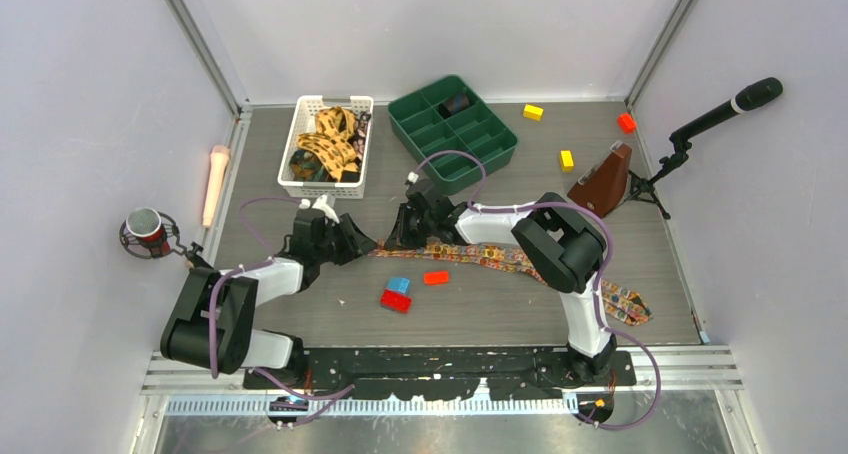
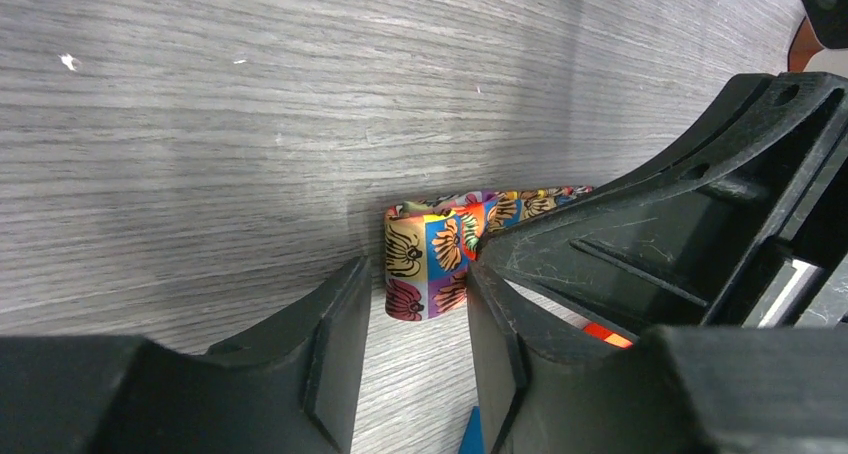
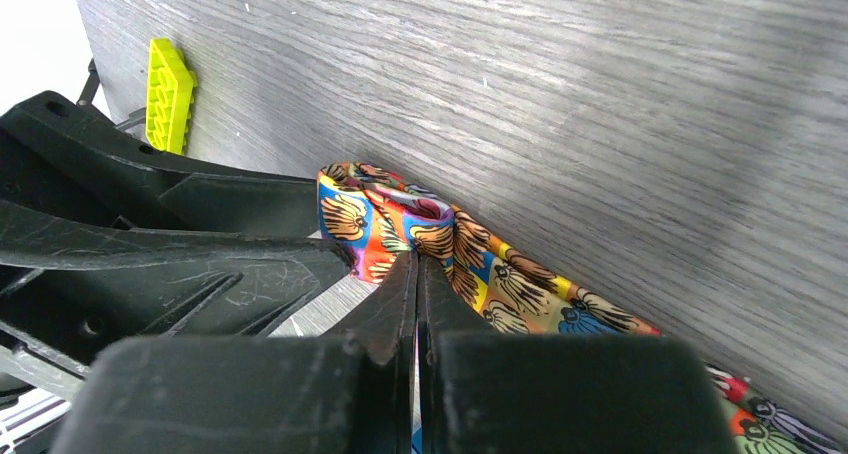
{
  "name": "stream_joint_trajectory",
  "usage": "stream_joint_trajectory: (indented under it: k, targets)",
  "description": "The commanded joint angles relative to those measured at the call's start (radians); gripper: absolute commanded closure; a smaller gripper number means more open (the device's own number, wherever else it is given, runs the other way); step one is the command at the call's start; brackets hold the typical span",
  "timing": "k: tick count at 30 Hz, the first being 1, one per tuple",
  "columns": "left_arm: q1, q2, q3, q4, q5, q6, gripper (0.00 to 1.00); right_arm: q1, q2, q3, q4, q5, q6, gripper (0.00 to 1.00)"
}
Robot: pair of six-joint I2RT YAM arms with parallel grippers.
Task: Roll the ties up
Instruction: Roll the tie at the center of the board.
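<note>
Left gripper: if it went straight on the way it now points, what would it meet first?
Most likely the looped end of the tie, standing on edge ahead of the left gripper, in line with the gap between its fingers; depth is unclear.

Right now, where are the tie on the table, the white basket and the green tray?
tie on the table (image 1: 490,257), top view, mid-length stretch.
white basket (image 1: 318,189), top view, near wall.
green tray (image 1: 487,139), top view, bare compartment.
</note>
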Motion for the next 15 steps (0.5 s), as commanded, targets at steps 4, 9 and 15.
stream_joint_trajectory:
  k: [4,9,15]
  targets:
    - [-0.003,0.017,-0.007,0.066,0.036,0.021,0.64,-0.003,-0.013,0.014,-0.082,0.044,-0.022,1.00]
    - [-0.003,0.021,0.011,0.067,0.048,0.026,0.70,-0.003,-0.011,0.012,-0.069,0.019,-0.027,1.00]
    - [-0.003,0.021,0.028,0.065,0.061,0.028,0.78,-0.003,-0.011,0.004,-0.034,-0.011,-0.035,1.00]
